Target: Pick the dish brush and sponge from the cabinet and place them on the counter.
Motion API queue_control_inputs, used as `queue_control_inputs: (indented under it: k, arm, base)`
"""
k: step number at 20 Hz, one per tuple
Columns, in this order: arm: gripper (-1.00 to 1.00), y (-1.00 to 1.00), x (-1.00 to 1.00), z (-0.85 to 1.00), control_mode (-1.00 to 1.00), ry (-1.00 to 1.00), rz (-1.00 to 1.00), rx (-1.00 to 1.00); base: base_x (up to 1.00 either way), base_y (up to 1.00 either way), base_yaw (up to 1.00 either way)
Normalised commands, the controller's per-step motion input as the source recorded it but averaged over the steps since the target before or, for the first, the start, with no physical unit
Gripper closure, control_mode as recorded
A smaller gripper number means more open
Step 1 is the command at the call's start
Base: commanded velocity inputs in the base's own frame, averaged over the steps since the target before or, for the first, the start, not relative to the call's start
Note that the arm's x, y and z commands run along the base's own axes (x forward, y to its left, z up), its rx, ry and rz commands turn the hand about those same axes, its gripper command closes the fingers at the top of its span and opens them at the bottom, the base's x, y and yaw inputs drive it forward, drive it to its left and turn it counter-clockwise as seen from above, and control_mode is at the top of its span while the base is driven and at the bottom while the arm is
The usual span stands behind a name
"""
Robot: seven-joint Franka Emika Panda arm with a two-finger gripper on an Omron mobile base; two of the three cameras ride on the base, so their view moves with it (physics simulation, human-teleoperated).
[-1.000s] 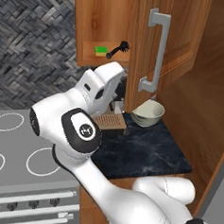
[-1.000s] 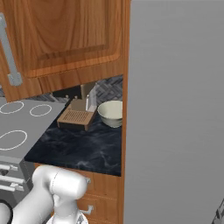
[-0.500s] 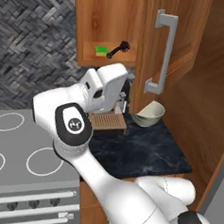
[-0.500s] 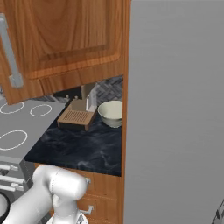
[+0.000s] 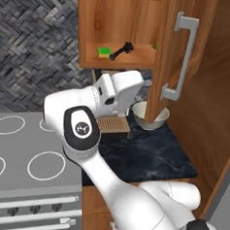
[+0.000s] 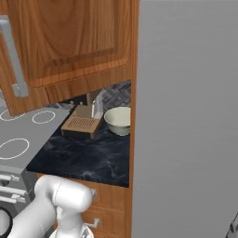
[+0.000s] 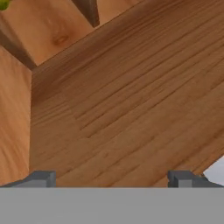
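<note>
Open cabinet, shelf stocked, arm below.
Sponge and dish brush lie side by side on the shelf; gripper jaws spread wide, empty, facing wood; bowl on counter.

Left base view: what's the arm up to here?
Nothing is picked yet. The cabinet door is open, and the sponge and dish brush lie on its shelf. The arm is raised below that shelf, over the counter. In the hand view the end effector is open and empty, facing wood.
</note>
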Motion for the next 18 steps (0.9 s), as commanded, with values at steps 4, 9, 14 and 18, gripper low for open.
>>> queue_control_inputs:
  k: [4, 9, 14, 18]
  arm:
    - [-1.0, -0.74, 0.0, 0.0, -1.0, -0.13, 0.0, 0.07]
    - [-1.0, -0.79, 0.0, 0.0, -1.0, -0.15, 0.03, 0.12]
    - [-1.0, -0.76, 0.0, 0.0, -1.0, -0.15, 0.07, 0.15]
    - [-1.0, -0.72, 0.0, 0.0, -1.0, -0.15, 0.09, 0.14]
  base:
    - [0.0, 0.0, 0.0]
    - [0.0, 0.0, 0.0]
    - [0.0, 0.0, 0.0]
    - [0.0, 0.0, 0.0]
